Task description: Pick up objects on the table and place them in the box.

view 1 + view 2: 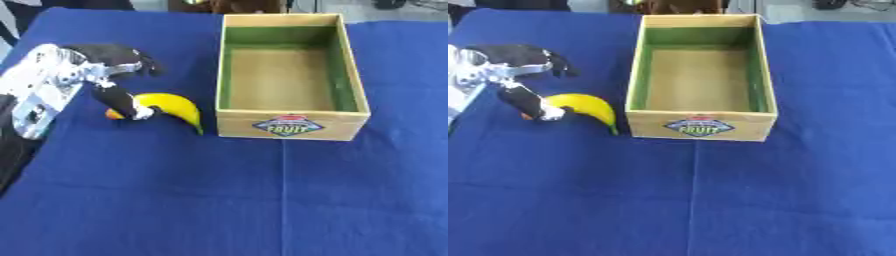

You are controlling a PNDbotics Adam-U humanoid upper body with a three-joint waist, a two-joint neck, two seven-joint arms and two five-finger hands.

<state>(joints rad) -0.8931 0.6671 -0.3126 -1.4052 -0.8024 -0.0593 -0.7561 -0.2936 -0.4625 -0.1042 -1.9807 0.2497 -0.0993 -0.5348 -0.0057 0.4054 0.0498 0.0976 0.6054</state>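
The left robot hand [118,82] is reaching in from the left edge over a tabletop [227,200] that is lying under a blue cloth; its thumb is pressing down at the near end of a yellow banana [175,107] while its upper fingers [131,57] are curling above, apart from the fruit, so the pictures are not showing whether the hand is actually gripping the banana or only touching it; a small orange patch is showing just beside the thumb tip, too small to identify; the banana is lying on the cloth, curving toward the near left corner of a wooden box [289,125], just beside it and outside it; the box is standing upright at centre, its inner walls showing green and its floor showing bare brown; a label reading "FRUIT" [289,126] is facing the camera on the near wall; the silver-and-black left forearm [39,90] is extending toward the lower left; the right robot hand is appearing in neither view.
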